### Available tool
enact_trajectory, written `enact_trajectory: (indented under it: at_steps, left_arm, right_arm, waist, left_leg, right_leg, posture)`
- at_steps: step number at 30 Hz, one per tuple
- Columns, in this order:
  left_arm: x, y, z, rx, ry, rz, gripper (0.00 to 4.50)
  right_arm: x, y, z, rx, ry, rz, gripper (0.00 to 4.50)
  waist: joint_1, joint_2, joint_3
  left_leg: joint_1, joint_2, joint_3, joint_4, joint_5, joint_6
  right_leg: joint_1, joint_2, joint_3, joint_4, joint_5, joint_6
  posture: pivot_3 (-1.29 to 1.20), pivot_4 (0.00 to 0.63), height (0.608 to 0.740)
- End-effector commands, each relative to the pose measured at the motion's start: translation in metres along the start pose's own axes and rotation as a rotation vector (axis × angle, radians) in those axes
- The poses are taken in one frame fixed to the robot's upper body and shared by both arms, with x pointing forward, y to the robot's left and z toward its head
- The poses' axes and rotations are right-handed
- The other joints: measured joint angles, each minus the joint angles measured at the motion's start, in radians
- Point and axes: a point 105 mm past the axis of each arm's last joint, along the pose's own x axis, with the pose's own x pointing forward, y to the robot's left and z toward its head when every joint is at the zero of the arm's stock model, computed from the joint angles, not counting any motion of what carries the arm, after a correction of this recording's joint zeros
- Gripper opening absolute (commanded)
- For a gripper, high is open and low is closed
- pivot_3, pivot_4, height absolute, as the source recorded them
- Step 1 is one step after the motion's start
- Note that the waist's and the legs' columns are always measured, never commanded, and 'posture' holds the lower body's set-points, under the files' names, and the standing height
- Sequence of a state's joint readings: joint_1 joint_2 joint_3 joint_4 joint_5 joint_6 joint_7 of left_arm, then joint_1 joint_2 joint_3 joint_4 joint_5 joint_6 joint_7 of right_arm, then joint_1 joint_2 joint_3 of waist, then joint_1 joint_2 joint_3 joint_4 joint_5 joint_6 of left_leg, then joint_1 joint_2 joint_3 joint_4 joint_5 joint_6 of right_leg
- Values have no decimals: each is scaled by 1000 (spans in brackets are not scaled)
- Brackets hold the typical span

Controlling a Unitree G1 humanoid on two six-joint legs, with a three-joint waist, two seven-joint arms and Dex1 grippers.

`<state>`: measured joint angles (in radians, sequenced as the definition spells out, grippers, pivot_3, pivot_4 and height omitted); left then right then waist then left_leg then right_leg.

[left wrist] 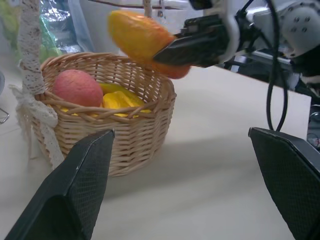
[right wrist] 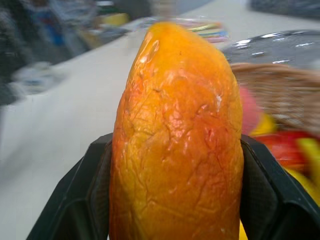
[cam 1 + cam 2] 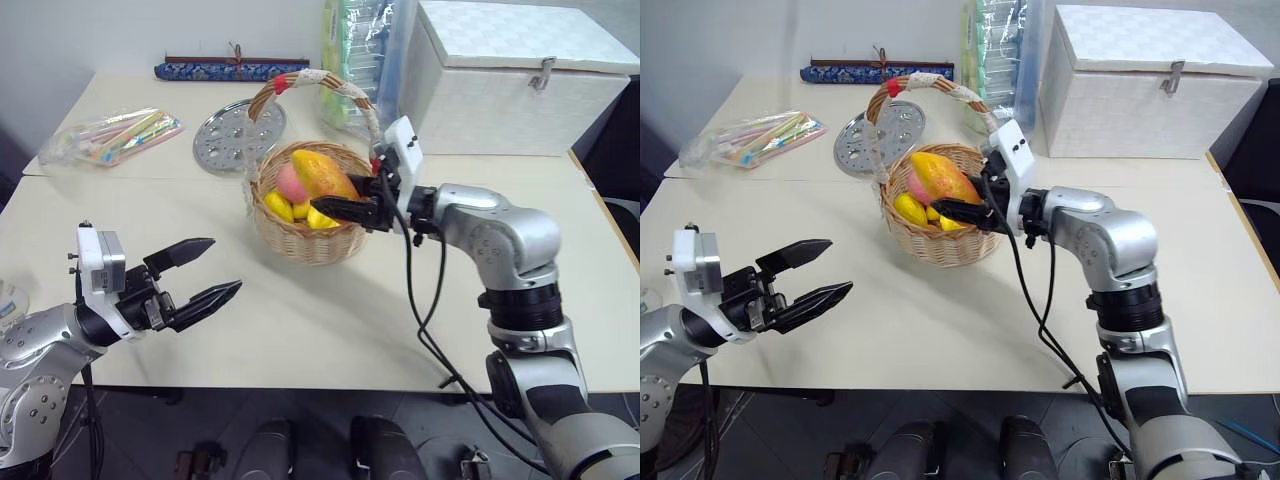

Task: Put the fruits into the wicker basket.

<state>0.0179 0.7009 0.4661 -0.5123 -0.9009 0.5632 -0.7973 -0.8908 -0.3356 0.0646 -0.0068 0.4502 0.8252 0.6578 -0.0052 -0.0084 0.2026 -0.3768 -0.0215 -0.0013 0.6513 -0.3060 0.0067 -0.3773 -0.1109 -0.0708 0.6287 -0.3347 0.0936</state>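
Observation:
The wicker basket [image 3: 305, 243] stands mid-table, its arched white-wrapped handle [image 3: 345, 92] over it. Inside lie the pink-red peach [image 3: 289, 184] and ridged yellow fruits [image 3: 280, 207]. My right gripper [image 3: 345, 195] is shut on the orange-yellow mango [image 3: 322, 172] and holds it just above the basket's right rim; the mango [image 2: 175, 140] sits between the black pads, and from the left wrist the mango [image 1: 142, 37] hangs over the rim. My left gripper [image 3: 220, 266] is open and holds nothing, near the table's front left, apart from the basket.
A white lidded box [image 3: 510, 80] stands at the back right. A round metal plate [image 3: 238, 133] lies behind the basket, a clear bag of coloured sticks [image 3: 115, 135] at the back left, and a green-tinted plastic pack [image 3: 350, 45] behind the handle.

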Motion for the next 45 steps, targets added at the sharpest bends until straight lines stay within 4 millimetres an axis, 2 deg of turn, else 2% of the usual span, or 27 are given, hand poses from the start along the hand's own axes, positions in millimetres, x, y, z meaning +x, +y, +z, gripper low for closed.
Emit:
enact_trajectory:
  at_steps: [1,4,6,9,13,17,19,21,23,28,32,36,41,42,45]
  left_arm:
    - [4,-9,9,34,-18,-31,4500]
    - [3,-9,7,21,-4,-30,4500]
    - [3,-11,4,7,8,-41,4500]
    - [3,-12,3,19,9,-38,4500]
    - [1,-10,6,43,-12,-1,4500]
    - [-3,-8,9,48,-34,27,4500]
    - [-2,-8,8,50,-34,27,4500]
    - [1,-7,7,52,-37,20,4500]
    - [4,-8,6,53,-38,10,4500]
    - [7,-8,5,59,-25,-11,4500]
    - [7,-8,6,68,-24,-6,4500]
    - [9,-13,10,76,-30,-10,4500]
    - [9,-14,9,75,-23,-12,4500]
    - [10,-14,8,75,-20,-16,4500]
    - [13,-14,8,75,-19,-32,4500]
  right_arm:
    - [2,7,26,-95,-138,12,3702]
    - [-15,36,20,-130,-145,234,4461]
    - [-30,48,13,-160,-143,350,4461]
    - [-43,31,3,-124,-133,290,4461]
    - [-72,7,-8,-117,-86,242,4461]
    - [-89,-34,-10,-145,-51,106,4461]
    - [-85,-55,-4,-191,-61,56,4461]
    - [-72,-64,8,-219,-118,69,4461]
    - [-59,-66,17,-231,-164,105,4461]
    - [-20,-61,24,-249,-150,197,4461]
    - [-7,-57,20,-273,-117,251,3592]
    - [-6,-54,20,-272,-102,296,2255]
    - [-14,-55,18,-279,-105,311,495]
    - [-17,-56,19,-267,-114,311,248]
    - [-33,-56,24,-234,-158,307,178]
  waist:
    - [-1,0,0]
    - [-2,0,0]
    - [0,0,0]
    - [1,0,0]
    - [3,0,0]
    - [1,0,0]
    - [-4,0,0]
    - [-15,0,0]
    - [-25,0,0]
    - [-27,0,0]
    - [-23,0,0]
    - [-22,0,0]
    - [-24,1,0]
    - [-25,1,0]
    - [-21,1,0]
  left_leg:
    - [0,0,0,0,0,0]
    - [0,1,0,-1,0,0]
    - [0,2,0,-1,0,0]
    - [0,2,0,-1,0,1]
    - [1,1,1,1,0,1]
    - [2,1,2,1,0,1]
    - [3,2,3,0,0,1]
    - [4,2,6,-1,0,1]
    - [5,2,6,-1,0,1]
    - [5,7,7,-2,0,-1]
    - [4,7,7,-2,-1,-1]
    - [2,6,5,0,-1,-1]
    - [2,6,5,0,-1,-1]
    - [2,6,5,0,-1,-1]
    - [2,6,5,-1,-1,-1]
  right_leg:
    - [0,1,0,0,0,0]
    - [0,2,0,0,0,0]
    - [0,2,0,-1,0,0]
    - [1,2,0,-1,0,0]
    - [1,1,2,-1,0,1]
    - [1,1,2,-2,0,1]
    - [1,1,3,-2,0,1]
    - [1,2,5,-1,0,1]
    - [1,3,6,-1,0,1]
    - [1,7,6,0,0,0]
    - [1,6,6,-1,0,0]
    - [1,5,5,-1,1,0]
    - [0,5,5,-1,1,0]
    - [0,6,5,-1,1,0]
    - [0,6,5,-1,1,0]
  posture:
    - [0,150,740]
    - [0,150,740]
    - [0,150,740]
    - [0,150,740]
    - [0,150,740]
    - [0,150,740]
    - [0,150,740]
    - [0,150,740]
    - [0,150,740]
    - [0,150,740]
    - [0,150,740]
    - [0,150,740]
    - [0,150,740]
    - [0,150,740]
    - [0,150,740]
